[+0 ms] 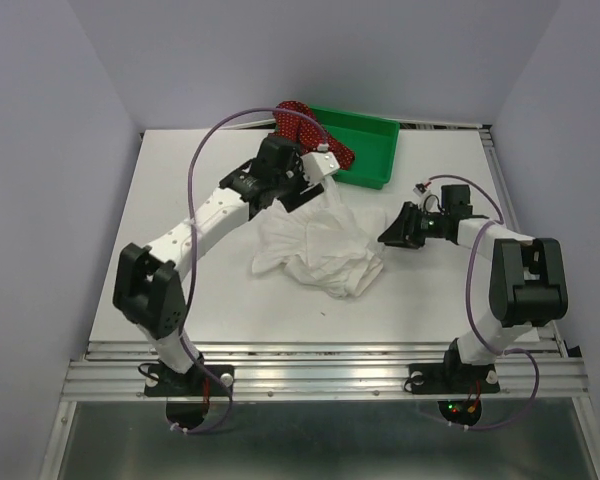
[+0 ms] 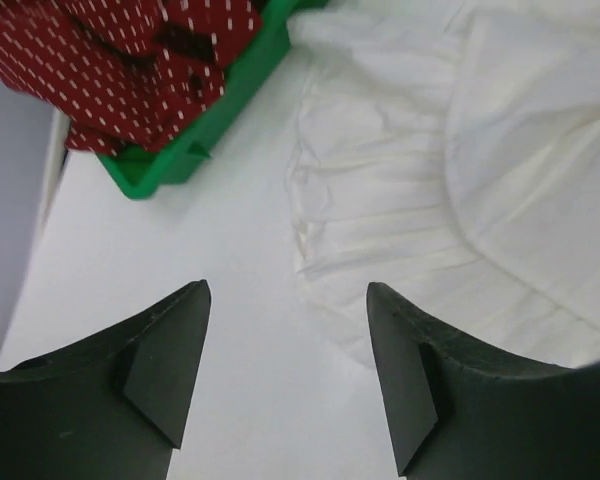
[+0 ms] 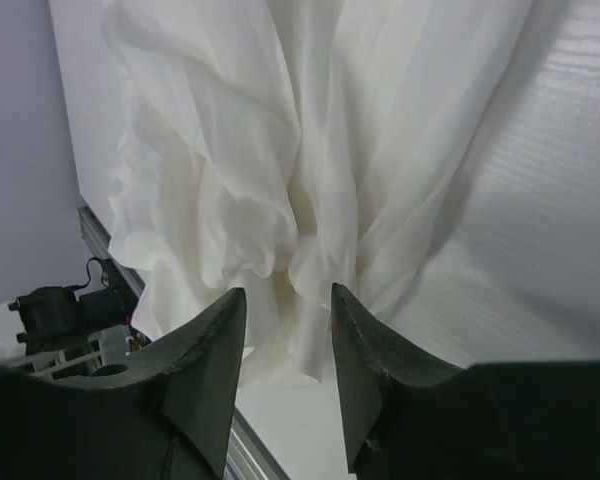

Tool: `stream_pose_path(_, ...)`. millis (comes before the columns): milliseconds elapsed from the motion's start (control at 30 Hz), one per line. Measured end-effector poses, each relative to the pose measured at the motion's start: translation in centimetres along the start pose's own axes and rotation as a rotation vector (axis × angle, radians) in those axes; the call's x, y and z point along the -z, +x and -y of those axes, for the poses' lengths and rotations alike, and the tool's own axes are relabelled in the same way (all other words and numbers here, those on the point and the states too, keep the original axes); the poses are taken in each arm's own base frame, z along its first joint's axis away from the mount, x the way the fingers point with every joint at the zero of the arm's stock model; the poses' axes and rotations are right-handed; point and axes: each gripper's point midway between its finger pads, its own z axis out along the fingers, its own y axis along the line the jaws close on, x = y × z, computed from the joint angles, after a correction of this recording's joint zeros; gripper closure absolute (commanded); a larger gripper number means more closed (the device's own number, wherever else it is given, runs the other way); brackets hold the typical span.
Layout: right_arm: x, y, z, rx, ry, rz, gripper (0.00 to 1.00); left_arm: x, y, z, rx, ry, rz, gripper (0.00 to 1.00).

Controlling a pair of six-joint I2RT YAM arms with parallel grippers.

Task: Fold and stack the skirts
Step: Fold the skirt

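Since the white skirt [image 1: 315, 250] is seen in a crumpled heap in the middle of the table [image 1: 230, 310], no fold can be said to be done yet. The red skirt [image 1: 302, 122] with white dots is draped over the back left corner of the green tray [image 1: 370, 150] at the far side of the table, and it looks untouched.

The left gripper [image 2: 287, 290] is held above the table just beside the far edge of the white skirt, near the tray. Its jaws are spread wide and nothing is held between them. The right gripper [image 3: 286, 295] is pointed at the right side of the white skirt. Its jaws are set partly apart, and no cloth looks pinched, though the cloth lies very close to the tips.

So the task is judged to be near its start. Both skirts are left to be folded, and then one is to be laid on the other. The white skirt must likely be spread flat first.
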Motion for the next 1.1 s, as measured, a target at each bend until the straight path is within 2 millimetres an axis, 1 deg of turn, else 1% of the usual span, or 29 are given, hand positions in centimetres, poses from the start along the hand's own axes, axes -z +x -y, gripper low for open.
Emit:
stream_pose_path(33,-0.1,-0.4,-0.2,0.003,-0.008,0.015,0.57,1.7,-2.2,0.6,-0.027,-0.014,0.048,0.01)
stream_pose_path(67,-0.1,-0.8,-0.3,0.003,-0.014,0.027,0.57,3.5,-4.4,1.9,-0.053,-0.015,0.100,0.01)
stream_pose_path(100,-0.2,-1.0,-0.5,-0.005,-0.017,0.035,0.57,4.8,-6.0,3.2,-0.067,-0.008,0.143,0.01)
stream_pose_path(133,-0.3,-1.3,-0.5,-0.006,-0.022,0.047,0.58,6.3,-7.8,5.3,-0.089,0.007,0.187,0.01)
stream_pose_path(167,-0.4,-1.3,-0.4,-0.004,-0.026,0.056,0.58,7.3,-9.1,7.7,-0.108,0.033,0.218,0.01)
stream_pose_path(200,-0.6,-1.2,-0.3,-0.010,-0.029,0.058,0.57,7.8,-9.9,10.0,-0.111,0.061,0.235,0.01)
stream_pose_path(233,-0.8,-0.9,-0.2,-0.021,-0.032,0.056,0.56,8.0,-10.5,13.0,-0.116,0.102,0.243,0.01)
stream_pose_path(267,-1.1,-0.4,0.2,-0.042,-0.031,0.049,0.55,8.0,-10.5,14.8,-0.124,0.130,0.240,0.01)
stream_pose_path(300,-1.2,-0.1,0.4,-0.056,-0.032,0.045,0.55,7.4,-10.0,17.0,-0.122,0.161,0.214,0.01)
stream_pose_path(333,-1.5,0.4,0.6,-0.078,-0.033,0.037,0.54,6.5,-9.2,18.9,-0.118,0.183,0.178,0.01)
stream_pose_path(367,-1.6,0.7,0.6,-0.091,-0.034,0.032,0.53,5.8,-8.5,20.1,-0.113,0.193,0.149,0.01)
stream_pose_path(400,-1.8,1.0,0.7,-0.099,-0.036,0.026,0.53,4.7,-7.4,21.7,-0.121,0.207,0.104,0.02)
stream_pose_path(467,-2.1,1.3,0.7,-0.109,-0.040,0.017,0.54,3.3,-5.9,23.7,-0.122,0.216,0.044,0.03)
stream_pose_path(567,-2.5,1.8,1.0,-0.128,-0.038,0.003,0.56,1.8,-4.7,25.9,-0.120,0.212,-0.009,0.10)
stream_pose_path(667,-2.7,2.9,1.5,-0.157,-0.031,-0.017,0.62,0.5,-4.1,27.4,-0.117,0.201,-0.043,0.11)
stream_pose_path(733,-2.7,3.6,1.8,-0.179,-0.026,-0.029,0.66,-0.1,-3.9,28.0,-0.116,0.196,-0.057,0.07)
stream_pose_path(767,-2.8,3.9,2.0,-0.193,-0.023,-0.034,0.68,-0.6,-3.8,28.4,-0.117,0.193,-0.064,0.02)
stream_pose_path(800,-2.8,4.1,2.1,-0.202,-0.023,-0.037,0.69,-0.8,-3.7,28.6,-0.118,0.192,-0.070,0.02)
stream_pose_path(900,-2.9,4.4,2.1,-0.215,-0.026,-0.041,0.75,-0.8,-3.5,29.1,-0.121,0.195,-0.077,0.01)
stream_pose_path(1100,-3.0,4.3,1.7,-0.238,-0.047,-0.042,0.87,-1.0,-3.5,29.4,-0.123,0.173,-0.078,0.02)
